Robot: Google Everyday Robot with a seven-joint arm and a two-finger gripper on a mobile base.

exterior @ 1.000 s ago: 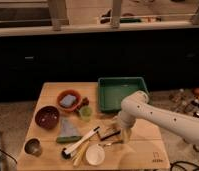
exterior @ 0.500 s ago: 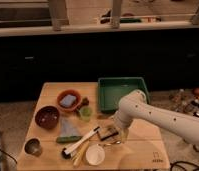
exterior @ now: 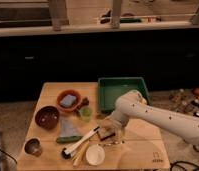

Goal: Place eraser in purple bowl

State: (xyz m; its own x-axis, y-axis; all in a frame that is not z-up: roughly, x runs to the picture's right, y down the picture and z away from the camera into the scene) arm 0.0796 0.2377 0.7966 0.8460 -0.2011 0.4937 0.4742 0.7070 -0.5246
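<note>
The purple bowl (exterior: 47,118) stands on the left part of the wooden table (exterior: 143,150), dark and round. My gripper (exterior: 109,130) hangs at the end of the white arm (exterior: 158,116), low over the table's middle front. A small dark and tan block, which looks like the eraser (exterior: 107,135), lies right under the gripper. I cannot tell whether the gripper touches it. The bowl is well to the left of the gripper.
An orange bowl (exterior: 69,100) holding a blue sponge stands behind the purple bowl. Also here are a green tray (exterior: 122,91) at the back, a small green cup (exterior: 85,114), a teal cloth (exterior: 68,131), a long white-and-black tool (exterior: 82,143), a white cup (exterior: 95,155) and a metal cup (exterior: 33,147).
The gripper has stayed low over the small block, with only a slight shift of the arm. Nothing on the table has moved.
</note>
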